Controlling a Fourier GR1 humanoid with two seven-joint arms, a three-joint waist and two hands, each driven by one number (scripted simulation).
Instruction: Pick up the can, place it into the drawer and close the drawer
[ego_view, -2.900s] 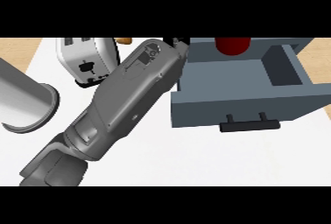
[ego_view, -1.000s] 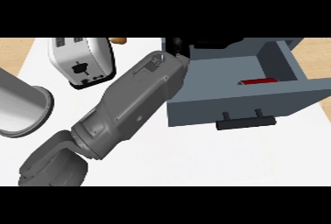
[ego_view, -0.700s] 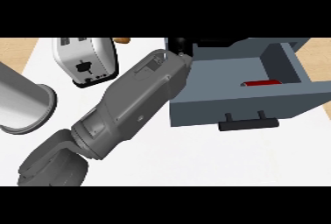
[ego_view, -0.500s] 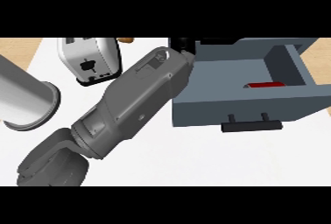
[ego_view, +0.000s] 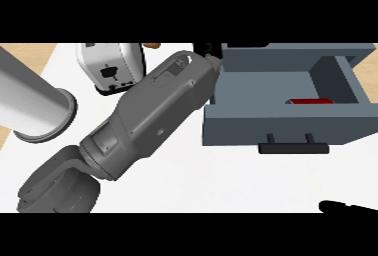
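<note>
At the far left a large grey cylinder lies tilted across the white table, its flanged round end resting towards the near side. Just right of it, at the far edge, stands a white toaster with a dark lever on its near face, and a small orange-brown thing peeks out behind the toaster's far right corner; what it is cannot be made out. The grey left forearm runs diagonally from the near left up towards the far middle, passing just right of the toaster and ending against the left wall of the drawer. The left hand shows only as a dark patch at the tip of that arm, by the drawer's far left corner, and whether its fingers are straight or curled cannot be told. The grey drawer stands pulled out at the right, its front panel towards the near side with a dark handle below it. The red can lies inside the drawer, on its floor near the front right, only its top showing above the front panel. At the near right edge a black fingertip of the right hand shows, too little to tell its state.
</note>
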